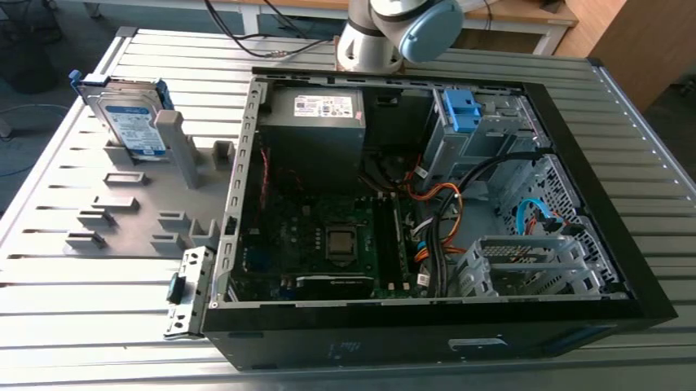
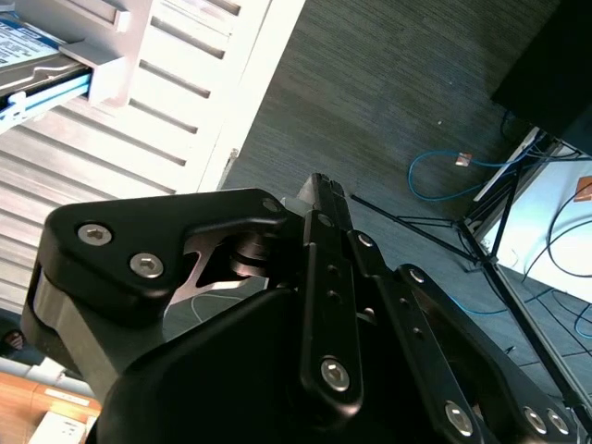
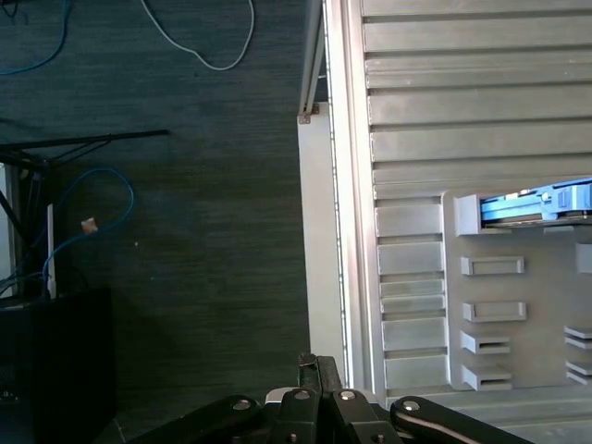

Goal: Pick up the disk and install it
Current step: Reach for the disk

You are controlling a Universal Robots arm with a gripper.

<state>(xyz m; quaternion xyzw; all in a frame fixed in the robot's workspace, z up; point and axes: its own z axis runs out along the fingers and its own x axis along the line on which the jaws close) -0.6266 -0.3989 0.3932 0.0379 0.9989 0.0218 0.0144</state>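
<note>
Where its fingertips meet in both wrist views, the gripper (image 2: 324,190) (image 3: 310,363) appears pressed together, holding nothing, over dark floor (image 3: 185,231) just off the slatted table (image 3: 444,83). The disk (image 1: 130,122) stands on edge in a grey holder (image 1: 136,221), apart from the gripper, at the exterior view's left of the open computer case (image 1: 435,326).

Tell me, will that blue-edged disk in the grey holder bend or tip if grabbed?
Probably stiff: the disk looks like a metal slab in a plastic frame. It stands on its edge in the grey holder, so a sideways push might tip it.
</note>
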